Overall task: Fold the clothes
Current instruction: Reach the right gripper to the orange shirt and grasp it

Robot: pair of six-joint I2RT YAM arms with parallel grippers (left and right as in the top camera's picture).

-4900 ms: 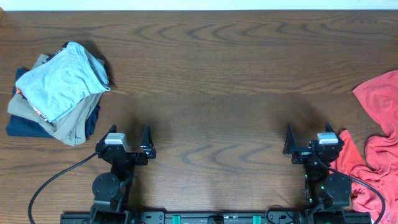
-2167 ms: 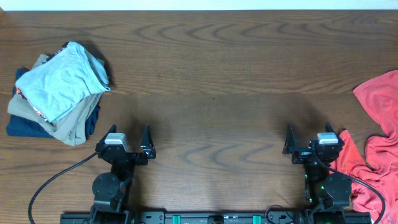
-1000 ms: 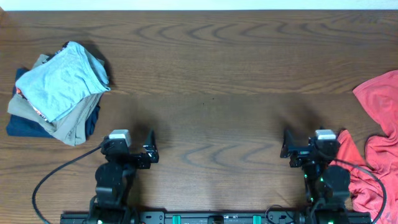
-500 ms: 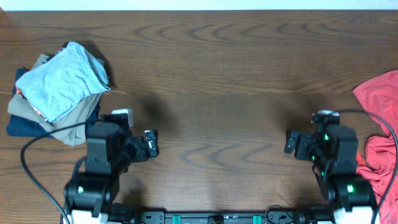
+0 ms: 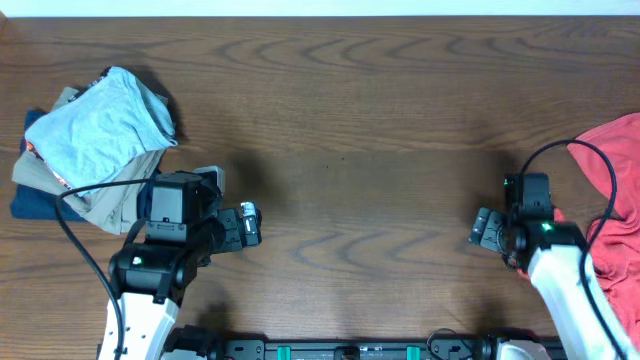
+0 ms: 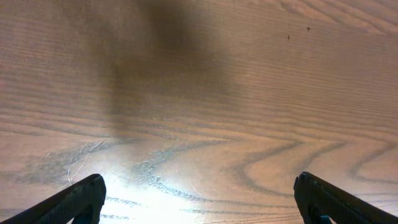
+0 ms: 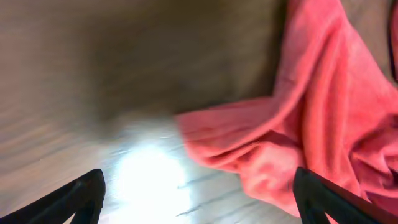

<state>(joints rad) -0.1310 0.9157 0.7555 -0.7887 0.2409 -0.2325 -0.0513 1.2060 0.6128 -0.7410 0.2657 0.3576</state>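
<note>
At the left edge of the counter [image 5: 350, 100] sits a pile of folded garments [image 5: 95, 150]. Just beside it is my left tool [image 5: 245, 222], fingers spread wide over bare wood and holding nothing. My right tool [image 5: 483, 228] is also spread wide and empty, near the right edge. The coral-red T-shirt [image 5: 610, 200] lies crumpled just beyond it and runs out of view there (my wrist view is blurred, so I cannot judge the gap). The shirt is bunched, so a pinch may catch several layers or only a loose fold. My right arm's cable [image 5: 575, 143] loops over the cloth and could snag it. A careless left swing could knock the pile.
</note>
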